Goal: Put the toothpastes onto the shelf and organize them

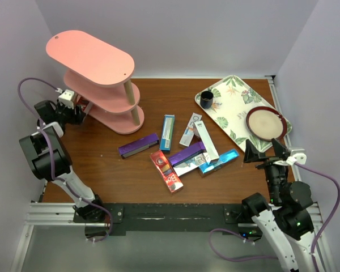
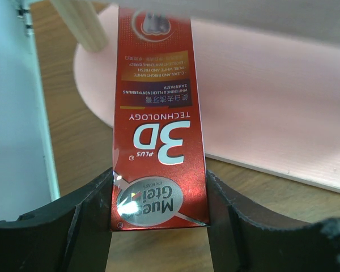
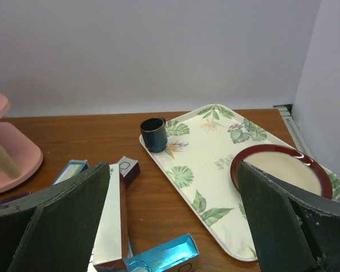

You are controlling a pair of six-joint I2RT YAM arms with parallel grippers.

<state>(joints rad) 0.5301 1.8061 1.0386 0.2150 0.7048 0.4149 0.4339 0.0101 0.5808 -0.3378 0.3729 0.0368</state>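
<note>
My left gripper is shut on the near end of a red toothpaste carton. The carton reaches out over the lowest pink board of the shelf, next to a wooden post. In the top view this gripper sits at the left foot of the three-tier shelf. Several other toothpastes lie loose mid-table: a purple one, a teal one, a red one, a silver-white one. My right gripper hangs open and empty right of that pile.
A leaf-patterned tray at the back right carries a dark cup and a red-rimmed plate. White walls close in on the left, back and right. In the right wrist view a teal carton and a silver one lie just ahead.
</note>
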